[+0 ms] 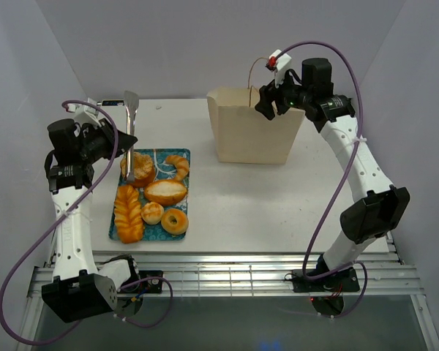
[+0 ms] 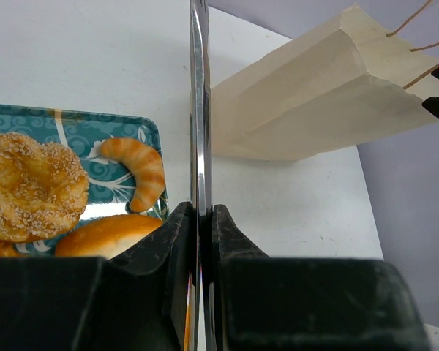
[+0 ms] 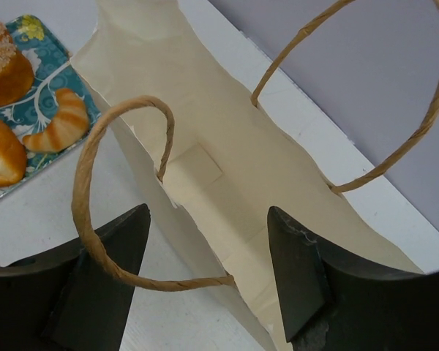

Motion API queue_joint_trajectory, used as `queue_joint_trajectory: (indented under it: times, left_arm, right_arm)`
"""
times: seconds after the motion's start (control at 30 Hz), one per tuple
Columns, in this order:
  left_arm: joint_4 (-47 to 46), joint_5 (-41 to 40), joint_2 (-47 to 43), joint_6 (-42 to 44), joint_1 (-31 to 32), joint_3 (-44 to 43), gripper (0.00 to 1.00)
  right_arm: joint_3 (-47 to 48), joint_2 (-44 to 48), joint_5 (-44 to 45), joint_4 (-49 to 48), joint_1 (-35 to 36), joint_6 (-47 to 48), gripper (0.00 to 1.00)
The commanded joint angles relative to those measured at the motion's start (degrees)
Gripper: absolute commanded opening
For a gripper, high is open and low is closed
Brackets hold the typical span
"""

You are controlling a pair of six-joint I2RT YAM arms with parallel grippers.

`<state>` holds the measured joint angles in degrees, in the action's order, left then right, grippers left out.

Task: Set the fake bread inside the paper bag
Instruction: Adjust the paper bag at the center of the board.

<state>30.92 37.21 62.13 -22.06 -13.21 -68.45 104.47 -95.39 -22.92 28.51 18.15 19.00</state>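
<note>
1. Glossy golden-brown toy pastries (image 1: pixel 165 191) all lie on the teal floral rectangular tray (image 1: pixel 186 155), well apart from the upright pale tan kraft paper bag (image 1: pixel 241 139).
2. Your left gripper (image 2: pixel 200 219) is clamped on thin steel tongs (image 2: pixel 198 110), whose tips are by the round seeded pastry (image 1: pixel 139 170).
3. Your right gripper (image 3: pixel 205 285) is spread wide, its jaws astride the bag's rim.
4. The pastries look light, stiff and slick. Nip one across its middle and squeeze gently so it doesn't squirt free.

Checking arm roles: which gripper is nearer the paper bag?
Right. The right gripper hangs over the paper bag; the left gripper is by the tray, well apart.
</note>
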Motion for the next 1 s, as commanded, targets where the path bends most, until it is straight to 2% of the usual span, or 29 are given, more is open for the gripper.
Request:
queue_joint_trajectory:
  times: [0.0,0.13,0.17,0.27,0.4,0.43,0.47,0.6,0.63,0.77,0.83,0.9,0.97]
  left_arm:
    - [2.22,-2.23,-2.01,1.32,0.64,-2.57,0.00]
    - [3.44,-4.95,-2.10,1.50,0.91,-2.74,0.00]
    - [3.80,-6.43,-2.01,1.50,0.91,-2.83,0.00]
    - [5.38,-8.46,-1.66,1.85,1.26,-3.62,0.00]
    - [5.82,-8.82,-2.45,1.94,1.52,-3.45,0.00]
    - [5.82,-8.82,-2.45,1.85,1.52,-3.45,0.00]
    - [5.73,-8.82,-2.54,1.85,1.44,-3.54,0.00]
    - [6.26,-8.56,-2.19,1.94,1.52,-3.89,0.00]
    - [6.44,-8.47,-2.10,1.94,1.52,-3.98,0.00]
    - [7.05,-6.54,-2.36,3.17,1.70,-3.80,0.00]
    - [7.05,-5.66,-2.45,3.52,1.79,-3.71,0.00]
    - [7.40,-4.70,-2.10,3.87,2.05,-4.06,0.00]
    - [7.75,-3.64,-1.75,4.40,2.05,-4.15,0.00]
  right_arm:
    - [0.22,0.21,1.03,1.20,1.53,2.09,0.70]
    - [-3.56,1.62,5.59,-0.47,4.43,0.34,0.63]
    - [-3.65,1.62,8.13,-0.48,5.57,-2.28,0.54]
    - [-1.81,1.00,11.56,2.06,6.98,-7.98,0.39]
    - [-1.37,3.01,15.70,2.77,8.56,-14.77,0.36]
    - [-0.41,3.11,19.89,3.04,9.00,-16.18,0.18]
    - [0.73,3.02,22.28,5.30,9.62,-18.11,0.09]
    - [9.25,-1.36,28.00,14.51,11.37,-30.40,0.08]
    - [12.22,-2.16,33.32,16.38,12.68,-31.65,0.08]
    - [16.81,-6.11,44.70,23.07,22.25,-37.89,0.08]
    - [15.60,-6.21,43.67,22.30,23.59,-42.53,0.08]
    - [9.81,-4.63,42.26,18.96,24.73,-43.00,0.08]
    - [7.60,-4.62,44.79,17.89,26.14,-43.52,0.08]
